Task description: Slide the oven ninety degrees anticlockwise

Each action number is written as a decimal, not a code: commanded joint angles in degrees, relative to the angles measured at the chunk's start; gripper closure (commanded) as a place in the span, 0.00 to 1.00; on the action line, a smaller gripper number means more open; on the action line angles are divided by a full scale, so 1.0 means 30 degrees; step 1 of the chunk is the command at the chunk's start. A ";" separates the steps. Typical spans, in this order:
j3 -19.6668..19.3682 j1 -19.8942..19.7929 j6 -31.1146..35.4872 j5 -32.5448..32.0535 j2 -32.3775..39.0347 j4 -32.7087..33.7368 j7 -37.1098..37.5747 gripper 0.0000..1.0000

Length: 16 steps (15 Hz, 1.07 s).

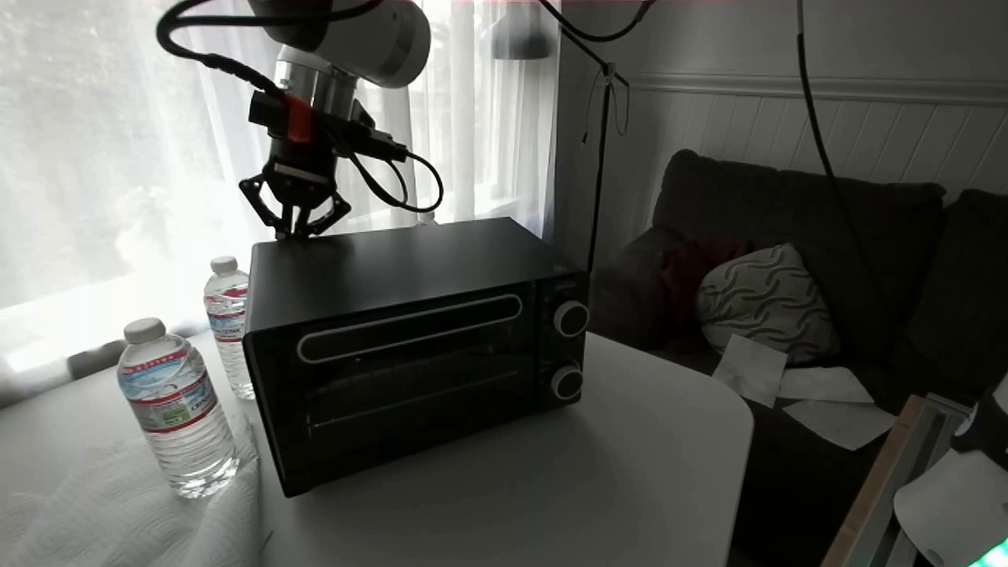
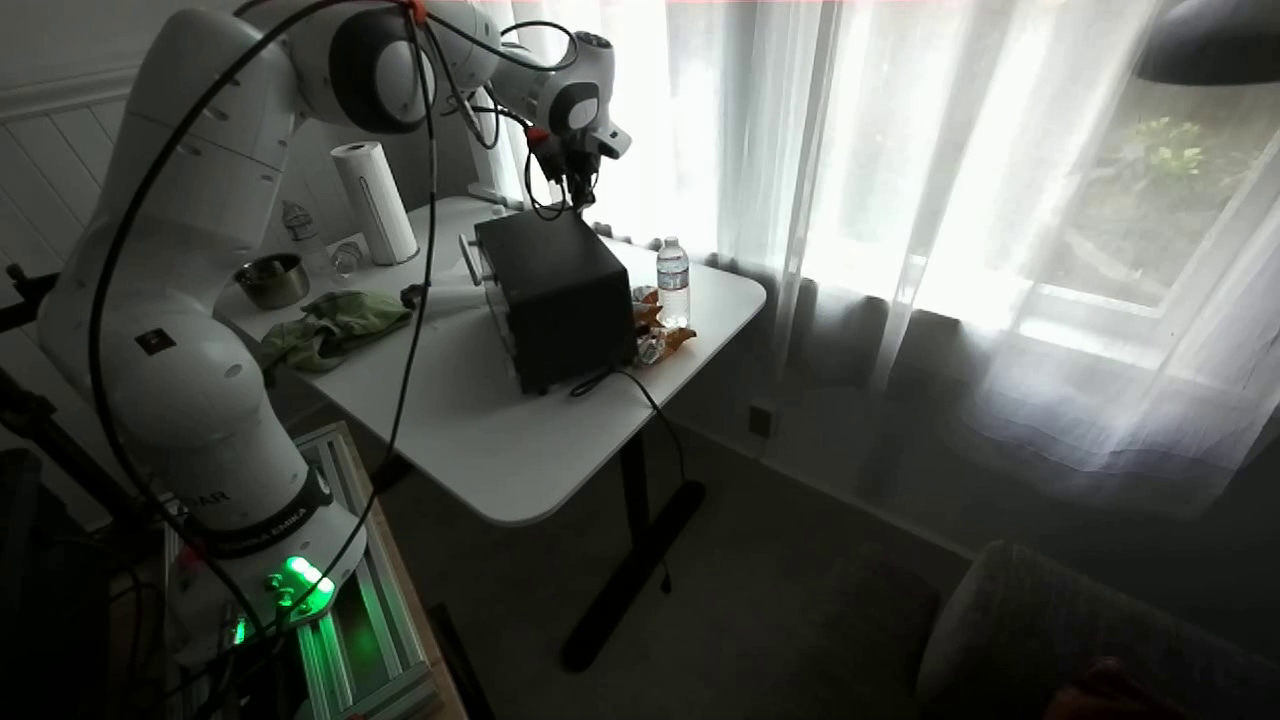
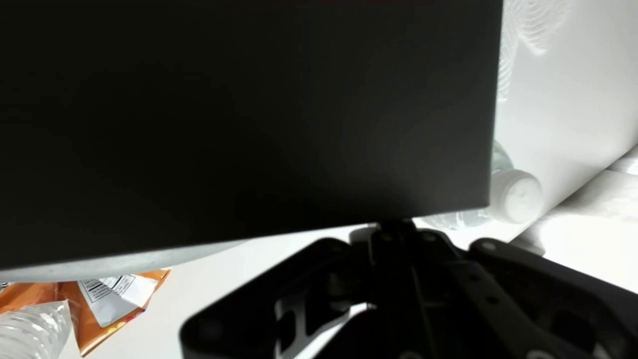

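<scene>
The oven (image 1: 409,378) is a large black box on the white table (image 1: 669,449). In an exterior view its front shows a long handle and two ringed knobs. In an exterior view its plain side (image 2: 575,320) shows, with the handle at the left. Its dark top fills the upper part of the wrist view (image 3: 249,114). My gripper (image 1: 291,230) points down at the oven's rear edge, near the rear corner away from the knobs. It also shows in an exterior view (image 2: 586,203). In the wrist view its fingers (image 3: 396,227) are together, tips against or just behind that edge; contact is unclear.
Water bottles (image 1: 177,409) (image 1: 228,323) and paper towel (image 1: 134,512) lie beside the oven. Behind it stand a bottle (image 2: 673,285) and orange snack bags (image 2: 665,345). A cord (image 2: 650,400) hangs off the table. A towel roll (image 2: 378,205), bowl (image 2: 273,282) and green cloth (image 2: 340,325) are nearby.
</scene>
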 commanded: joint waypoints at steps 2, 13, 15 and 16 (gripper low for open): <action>0.0719 -0.0061 -0.1906 0.0802 0.0392 -0.0307 -0.1072 1.00; 0.1368 -0.0464 -0.1416 0.0997 0.0423 -0.0645 -0.4250 1.00; 0.1618 -0.0631 -0.1196 0.1156 0.0397 -0.0867 -0.4989 1.00; 0.1752 -0.0704 -0.1110 0.1242 0.0368 -0.0972 -0.5346 1.00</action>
